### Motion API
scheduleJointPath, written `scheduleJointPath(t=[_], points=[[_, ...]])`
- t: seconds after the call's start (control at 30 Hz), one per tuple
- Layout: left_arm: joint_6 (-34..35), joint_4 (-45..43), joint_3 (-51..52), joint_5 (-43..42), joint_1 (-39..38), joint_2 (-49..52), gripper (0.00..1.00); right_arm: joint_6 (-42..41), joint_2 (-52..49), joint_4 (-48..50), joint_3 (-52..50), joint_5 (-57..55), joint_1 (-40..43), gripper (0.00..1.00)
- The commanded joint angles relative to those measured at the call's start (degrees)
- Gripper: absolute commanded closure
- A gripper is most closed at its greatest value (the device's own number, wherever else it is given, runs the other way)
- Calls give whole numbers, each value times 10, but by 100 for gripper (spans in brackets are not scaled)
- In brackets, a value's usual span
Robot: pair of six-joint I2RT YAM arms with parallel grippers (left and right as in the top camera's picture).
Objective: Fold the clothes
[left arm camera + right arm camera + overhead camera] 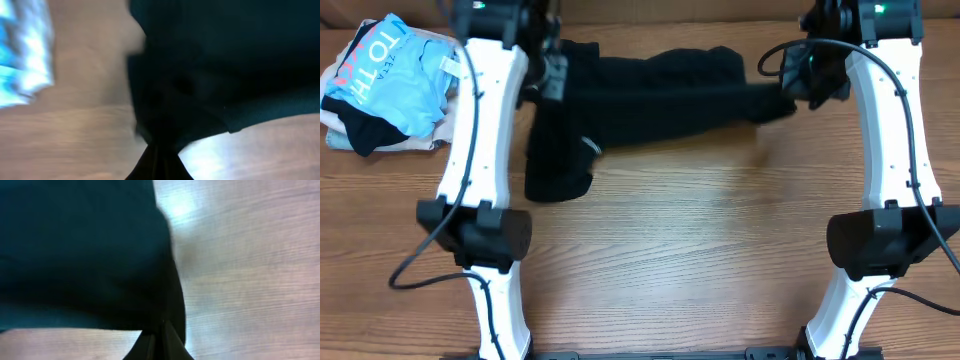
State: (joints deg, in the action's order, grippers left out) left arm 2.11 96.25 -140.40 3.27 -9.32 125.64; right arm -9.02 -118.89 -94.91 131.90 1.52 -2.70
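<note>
The clothes, a black shirt (650,90), stretch across the far half of the wooden table between my two grippers. One end droops onto the table at the left, where a small white mark (590,147) shows. My left gripper (552,75) is shut on the shirt's left end. In the left wrist view the dark fabric (210,65) bunches into the closed left gripper (159,162). My right gripper (790,100) is shut on the right end. In the right wrist view the cloth (80,255) runs into the closed right gripper (161,340). Both wrist views are blurred.
A pile of other garments lies at the far left corner: a light blue one with lettering (390,70) on top of a beige one (380,142). The blue one also shows as a blur (22,50) in the left wrist view. Bare wooden table (700,230) lies between the arms.
</note>
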Motion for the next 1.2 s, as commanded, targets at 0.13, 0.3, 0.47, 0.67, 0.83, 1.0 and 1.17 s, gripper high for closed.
scheduleJointPath(t=[0.13, 0.3, 0.47, 0.67, 0.83, 1.0, 1.17], points=[[36, 6, 166, -42, 3, -26, 96, -2, 40, 0, -138, 7, 5, 96], [43, 6, 249, -42, -10, -62, 96, -15, 121, 43, -273, 7, 5, 96], [43, 6, 292, -42, -49, -108, 96, -26, 224, 57, -380, 7, 6, 96], [56, 6, 340, -49, -130, -137, 94, -30, 313, 59, -461, 7, 6, 92], [56, -30, 417, -49, -188, -136, 42, -30, 322, 76, -516, 7, 6, 87], [60, -80, 496, -59, -211, -136, 0, -35, 322, 113, -559, 11, 6, 87], [82, -100, 500, -54, -189, -144, 0, -39, 322, 134, -558, 12, 20, 86]])
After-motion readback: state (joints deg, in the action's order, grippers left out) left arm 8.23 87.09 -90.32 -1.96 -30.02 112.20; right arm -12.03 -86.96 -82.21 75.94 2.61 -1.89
